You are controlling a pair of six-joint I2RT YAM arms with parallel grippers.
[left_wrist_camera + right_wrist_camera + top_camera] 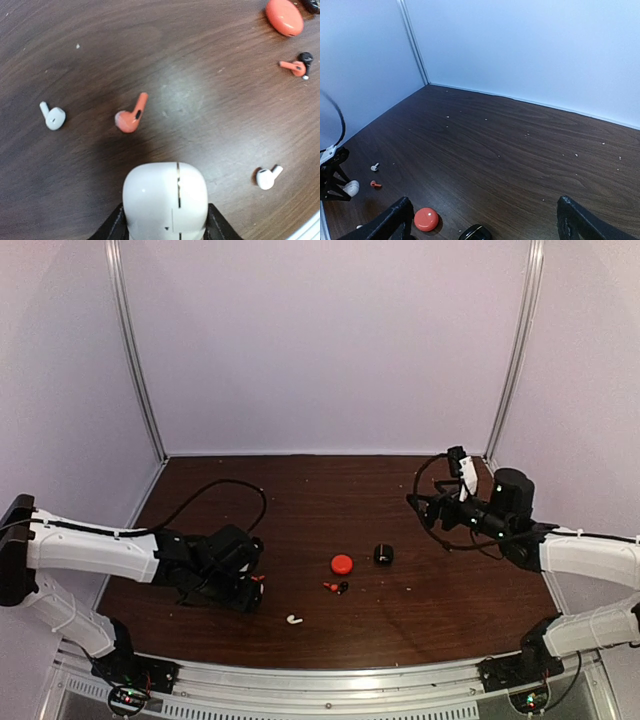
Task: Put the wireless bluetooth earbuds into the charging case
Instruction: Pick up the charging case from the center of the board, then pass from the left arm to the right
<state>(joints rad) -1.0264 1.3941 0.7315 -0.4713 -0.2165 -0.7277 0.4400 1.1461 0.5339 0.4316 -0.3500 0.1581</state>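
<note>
Left hand low over the bench at left, fingers pinching a closed white charging case by its two sides. Loose on the wood beyond it, in the left wrist view: a red earbud nearest the case, a white earbud to its left, a second white earbud at right, and a second red earbud right against a black earbud, near the red case and the black case. Right hand raised at the right side, fingers spread wide, well apart from the cases.
</note>
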